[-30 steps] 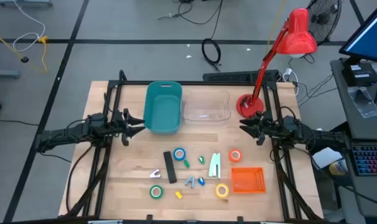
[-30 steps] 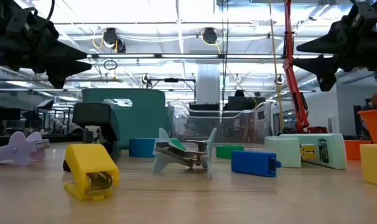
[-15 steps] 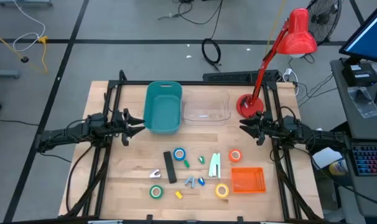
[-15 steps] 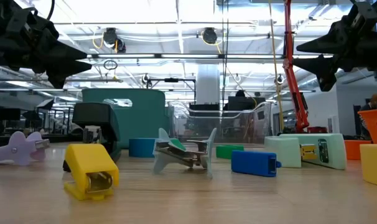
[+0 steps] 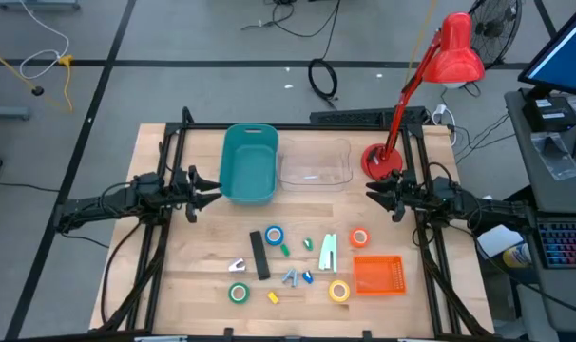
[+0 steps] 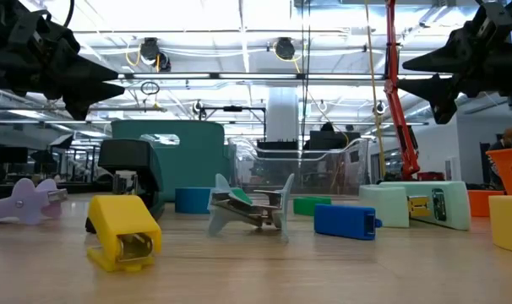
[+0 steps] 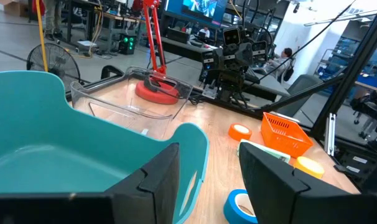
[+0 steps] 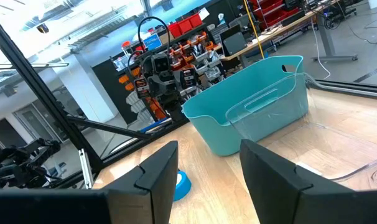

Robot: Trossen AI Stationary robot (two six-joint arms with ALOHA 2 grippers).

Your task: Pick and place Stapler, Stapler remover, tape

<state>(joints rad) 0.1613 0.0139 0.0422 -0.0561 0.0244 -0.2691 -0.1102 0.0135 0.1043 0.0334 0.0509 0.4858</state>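
High view: left gripper (image 5: 209,186) at table's (image 5: 174,275) left edge, right gripper (image 5: 375,193) at right edge, both parted, empty; tape rolls (image 5: 274,235) over middle and front half

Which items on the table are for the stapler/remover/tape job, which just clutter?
Job:
- black stapler
- mint-green stapler
- grey claw staple remover
- lilac staple remover
- blue tape roll
- green tape roll
- yellow tape roll
- orange-red tape roll

Lying about:
- red desk lamp

Left gripper (image 5: 215,185), right gripper (image 5: 372,193): raised, jaws parted, empty
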